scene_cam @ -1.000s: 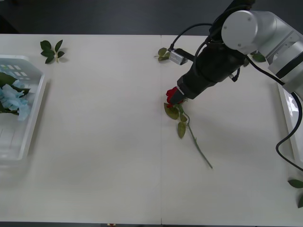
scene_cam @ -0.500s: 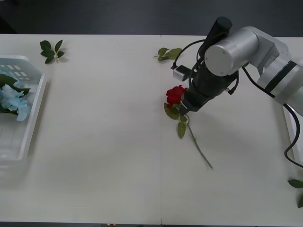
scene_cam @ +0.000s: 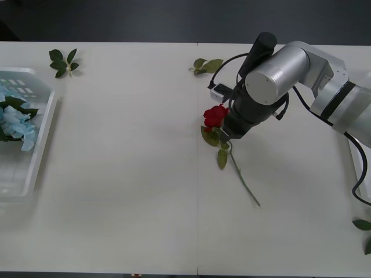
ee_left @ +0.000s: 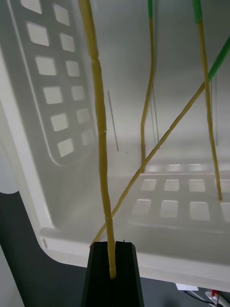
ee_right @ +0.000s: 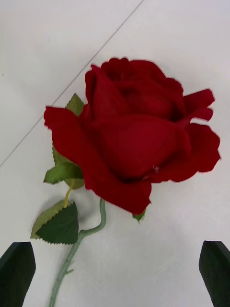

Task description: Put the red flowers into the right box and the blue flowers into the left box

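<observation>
My right gripper hangs over the rose lying mid-table, fingers spread wide on either side of its stem. My left gripper is clenched on a stem over the left box, where blue flowers lie.

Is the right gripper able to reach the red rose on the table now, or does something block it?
Probably yes. The right gripper is open, and the red rose lies on the bare table just ahead of its fingers. Nothing stands between them.
</observation>
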Available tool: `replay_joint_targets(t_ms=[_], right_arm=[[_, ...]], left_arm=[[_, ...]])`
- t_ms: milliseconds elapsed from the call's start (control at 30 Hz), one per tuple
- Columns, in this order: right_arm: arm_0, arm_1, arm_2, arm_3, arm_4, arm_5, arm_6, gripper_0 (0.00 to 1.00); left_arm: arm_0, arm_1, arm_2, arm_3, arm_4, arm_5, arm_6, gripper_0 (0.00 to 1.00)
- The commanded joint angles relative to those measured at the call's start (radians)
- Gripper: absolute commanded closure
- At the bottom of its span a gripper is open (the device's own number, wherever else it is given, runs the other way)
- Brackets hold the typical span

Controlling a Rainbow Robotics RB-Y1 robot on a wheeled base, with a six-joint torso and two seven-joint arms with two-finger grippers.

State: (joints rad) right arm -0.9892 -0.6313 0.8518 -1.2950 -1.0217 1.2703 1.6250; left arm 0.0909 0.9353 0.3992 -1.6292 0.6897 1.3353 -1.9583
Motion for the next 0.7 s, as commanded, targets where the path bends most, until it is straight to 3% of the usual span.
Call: replay_joint_targets(t_ms=[33,133,200,700], right_arm=[[-0.016,0.002,0.01,0.028,0.003,-0.034,-0.036,0.0],[-0.016,0.008,0.026,0.048,0.008,-0.058,-0.034,0.0],[-0.016,0.013,0.036,0.056,0.017,-0.071,-0.033,0.0],[-0.016,0.053,0.084,0.117,0.052,-0.131,-0.034,0.06]], left_arm=[[-0.016,0.022,0.004,-0.008,-0.015,-0.008,0.041,0.81],[-0.023,0.022,0.004,-0.009,-0.007,-0.007,0.035,0.14],[-0.022,0.022,0.01,-0.009,0.021,-0.005,0.018,0.0],[-0.033,0.022,0.151,-0.021,0.318,0.274,-0.248,0.0]])
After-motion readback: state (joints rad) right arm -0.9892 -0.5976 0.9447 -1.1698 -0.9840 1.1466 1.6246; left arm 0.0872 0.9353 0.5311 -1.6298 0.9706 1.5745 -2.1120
